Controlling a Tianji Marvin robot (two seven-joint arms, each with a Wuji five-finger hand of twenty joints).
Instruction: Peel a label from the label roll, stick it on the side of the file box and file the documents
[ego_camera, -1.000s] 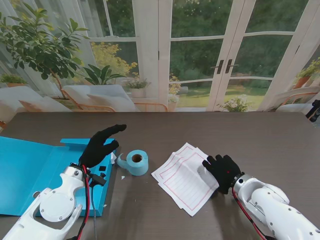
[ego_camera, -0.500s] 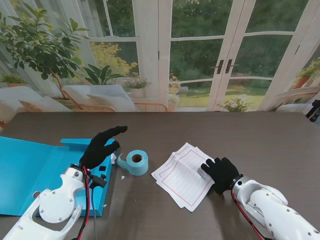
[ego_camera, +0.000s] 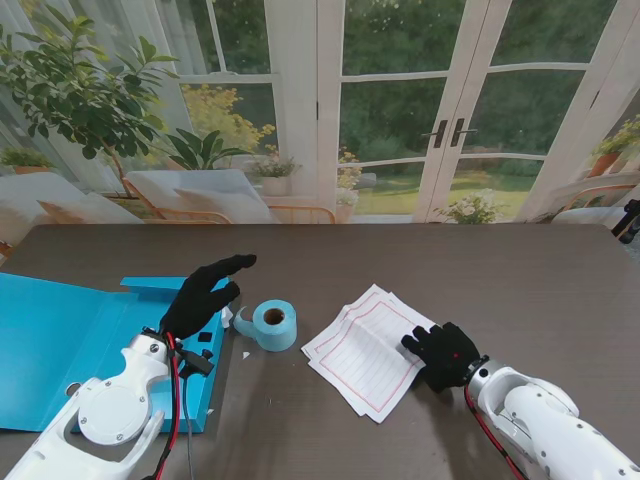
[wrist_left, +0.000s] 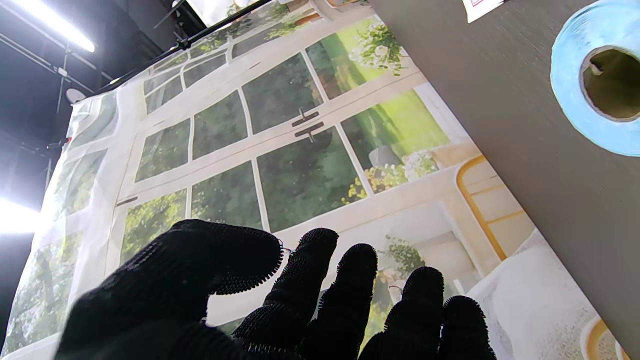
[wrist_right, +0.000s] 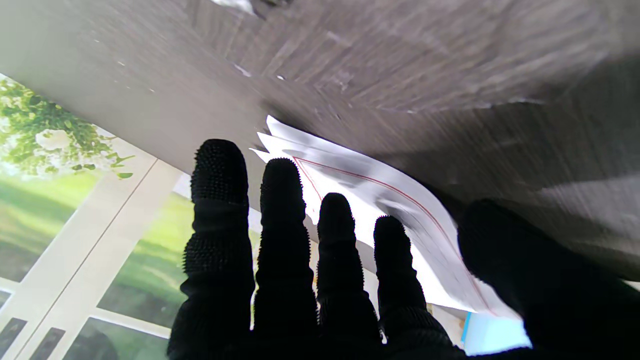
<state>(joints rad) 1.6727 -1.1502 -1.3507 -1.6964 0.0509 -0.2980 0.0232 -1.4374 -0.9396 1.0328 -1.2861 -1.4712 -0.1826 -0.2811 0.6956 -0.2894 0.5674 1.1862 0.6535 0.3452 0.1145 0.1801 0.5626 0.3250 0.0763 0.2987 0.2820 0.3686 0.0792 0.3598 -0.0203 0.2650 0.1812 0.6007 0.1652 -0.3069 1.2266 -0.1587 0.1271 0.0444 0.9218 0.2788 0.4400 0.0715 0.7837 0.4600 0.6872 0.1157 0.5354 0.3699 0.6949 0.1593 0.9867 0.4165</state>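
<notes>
two hands, and the right hand (ego_camera: 444, 355) is the nearer: its fingers (wrist_right: 280, 200) are half open at the right edge of the documents (ego_camera: 368, 350) at lower centre, white red-ruled sheets fanned on the counter (ego_camera: 520, 280), long axis slanting lower right. the left hand (ego_camera: 200, 295), released, hovers over the blue file box (ego_camera: 60, 340).
</notes>
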